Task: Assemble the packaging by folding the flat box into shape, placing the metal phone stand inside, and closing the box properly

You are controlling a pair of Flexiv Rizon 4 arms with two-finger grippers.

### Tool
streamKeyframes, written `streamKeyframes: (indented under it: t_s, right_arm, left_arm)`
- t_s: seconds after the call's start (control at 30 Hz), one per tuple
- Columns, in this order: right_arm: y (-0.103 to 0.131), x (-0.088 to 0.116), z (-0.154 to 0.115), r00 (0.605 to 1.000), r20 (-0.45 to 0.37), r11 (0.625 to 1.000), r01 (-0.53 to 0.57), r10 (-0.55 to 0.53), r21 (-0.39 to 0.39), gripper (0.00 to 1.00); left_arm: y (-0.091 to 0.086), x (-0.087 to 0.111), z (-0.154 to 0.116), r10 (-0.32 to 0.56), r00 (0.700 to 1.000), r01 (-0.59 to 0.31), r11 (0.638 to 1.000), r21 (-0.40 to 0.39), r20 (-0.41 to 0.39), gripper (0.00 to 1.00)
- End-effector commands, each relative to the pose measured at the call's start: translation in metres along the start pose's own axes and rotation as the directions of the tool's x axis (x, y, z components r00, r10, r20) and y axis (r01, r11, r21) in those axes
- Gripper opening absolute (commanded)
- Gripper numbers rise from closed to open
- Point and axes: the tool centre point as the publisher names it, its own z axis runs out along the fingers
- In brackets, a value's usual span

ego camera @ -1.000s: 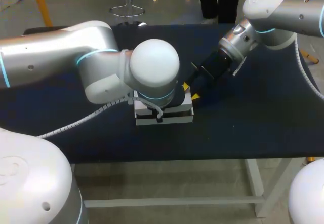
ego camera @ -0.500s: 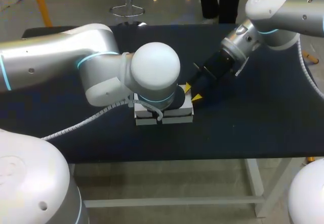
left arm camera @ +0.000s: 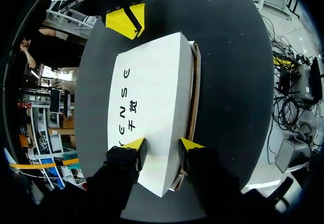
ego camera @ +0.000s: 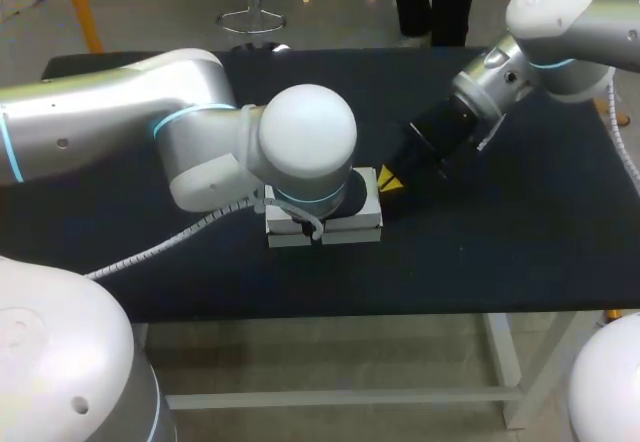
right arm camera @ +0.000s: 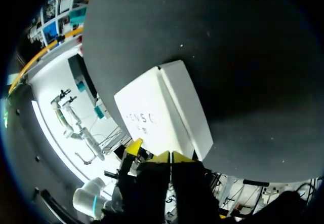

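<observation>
Left gripper (left arm camera: 162, 147): we find its 2 fingers spread, with one yellow tip over the top face of the box (left arm camera: 152, 82) at one end and the other just outside a long edge, not clamping its sides. The box is white, with its lid down and a brown seam along 1 long edge. It lies flat near the middle of the table (ego camera: 500, 242). Right gripper (right arm camera: 172, 157): its 2 tips are pressed together, holding nothing, just beside the box's opposite end. We cannot confirm contact there.
</observation>
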Motion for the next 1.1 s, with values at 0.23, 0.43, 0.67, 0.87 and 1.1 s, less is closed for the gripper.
streamKeyframes:
  t_s: [0.23,0.43,0.67,0.87,1.1]
  right_arm:
    - [-0.019,-0.001,0.013,0.999,0.024,0.999,0.040,-0.039,-0.028,0.00]
    - [-0.021,0.000,0.021,0.998,0.047,0.999,0.049,-0.048,-0.023,0.00]
    - [-0.022,-0.002,0.026,0.997,0.053,0.999,0.052,-0.051,-0.016,0.00]
    - [-0.021,-0.003,0.027,0.997,0.057,0.999,0.052,-0.052,-0.009,0.00]
    - [-0.022,-0.006,0.030,0.996,0.063,0.998,0.055,-0.055,-0.001,0.00]
  left_arm:
    - [-0.001,0.003,-0.002,-0.008,1.000,0.008,1.000,-0.012,-0.006,0.48]
    - [0.000,0.003,-0.002,-0.014,1.000,0.014,1.000,-0.009,-0.006,0.47]
    - [0.000,0.004,-0.001,-0.018,1.000,0.018,1.000,-0.006,-0.005,0.44]
    - [0.001,0.004,0.000,-0.021,1.000,0.021,1.000,-0.008,-0.005,0.40]
    - [0.001,0.005,0.000,-0.019,1.000,0.019,1.000,-0.010,-0.005,0.42]
